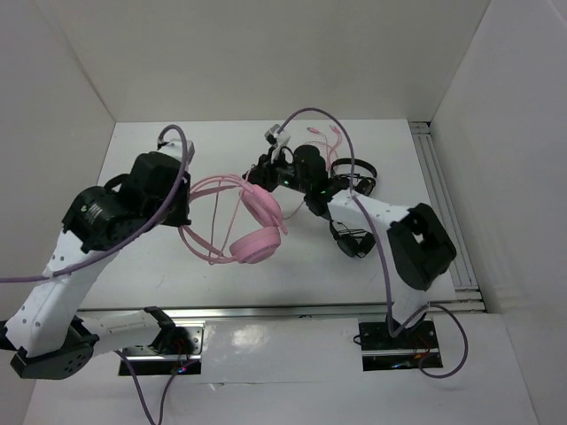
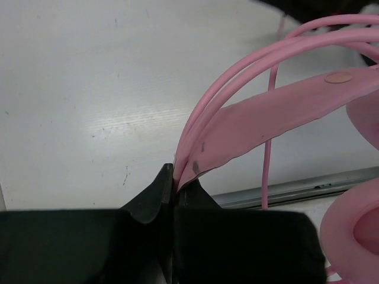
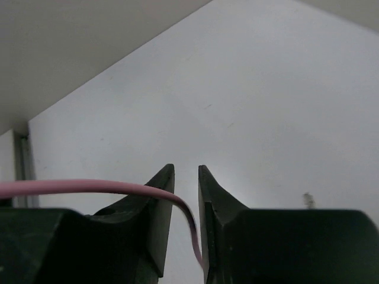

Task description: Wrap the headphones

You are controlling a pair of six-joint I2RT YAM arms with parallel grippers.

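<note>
The pink headphones (image 1: 255, 243) hang above the table between the arms, earcups low, wire headband (image 1: 213, 190) towards the left. My left gripper (image 1: 184, 211) is shut on the headband's end; in the left wrist view its jaws (image 2: 175, 177) pinch the pink wires and band (image 2: 266, 112), with an earcup (image 2: 355, 231) at lower right. My right gripper (image 1: 266, 168) is just behind the headphones. In the right wrist view its jaws (image 3: 186, 171) stand a narrow gap apart, and the thin pink cord (image 3: 89, 187) comes over the left finger and runs down between them.
Two small black headphones lie to the right, one near the back (image 1: 356, 168), one nearer (image 1: 353, 241). The pink cord's plug end (image 1: 328, 135) lies near the back wall. White walls enclose the table; a metal rail (image 1: 443, 204) runs along its right side.
</note>
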